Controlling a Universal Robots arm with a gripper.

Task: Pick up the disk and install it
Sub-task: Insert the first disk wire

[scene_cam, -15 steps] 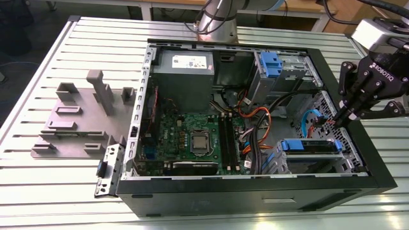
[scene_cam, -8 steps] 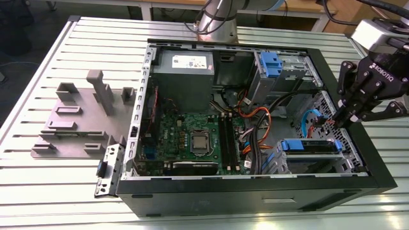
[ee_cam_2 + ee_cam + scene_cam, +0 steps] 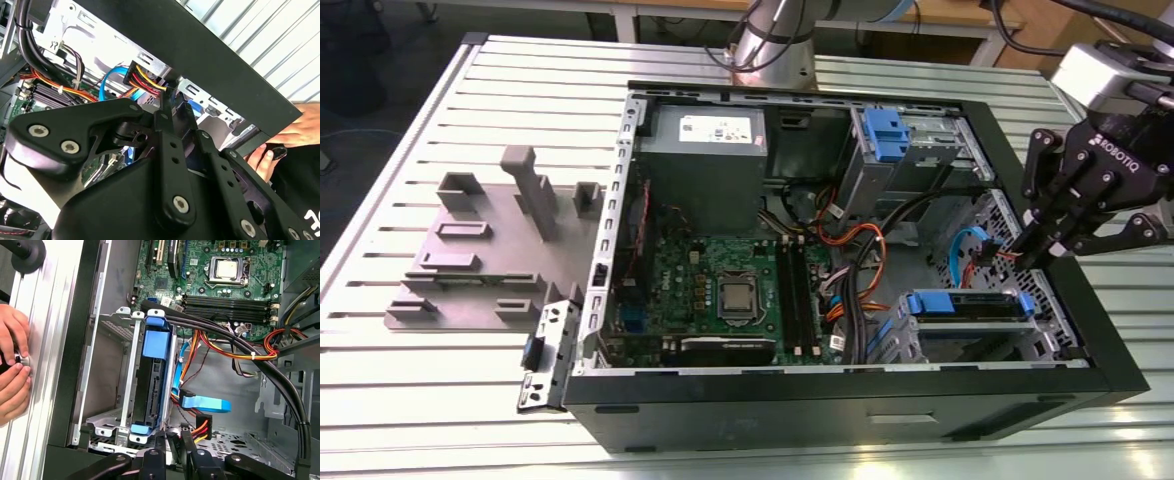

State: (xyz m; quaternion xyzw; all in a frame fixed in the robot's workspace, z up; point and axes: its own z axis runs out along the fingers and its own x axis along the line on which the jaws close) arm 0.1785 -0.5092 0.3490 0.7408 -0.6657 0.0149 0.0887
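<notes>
Disk (image 3: 151, 385) sits edge-up in the metal drive bay (image 3: 127, 390) at the front corner of the open computer case (image 3: 854, 395), its blue carrier showing at both ends in the first wrist view. In the exterior view the same disk (image 3: 970, 305) lies in the bay near the case's wall on the exterior view's right, just below the hand (image 3: 1034, 255).

That hand hangs at the case's edge with its black fingers pointing down towards the bundle of red, yellow and orange wires (image 3: 854, 250) (a blue flat cable (image 3: 205, 404) runs just beside the disk). Its fingers (image 3: 170, 150) look drawn close together in the second wrist view, and the exterior view shows nothing gripped between them, but I cannot tell for sure whether they are fully together.

The green motherboard (image 3: 720, 290) covers part of the case floor, and the grey power supply (image 3: 707, 135) stands at the far end. A second blue bracket (image 3: 886, 135) sits in the upper bay. On the slatted desk (image 3: 440, 150) a grey fixture (image 3: 487, 250) lies outside the case, on the exterior view's left. A person's hands (image 3: 12, 365) rest on the desk beside the case wall.
</notes>
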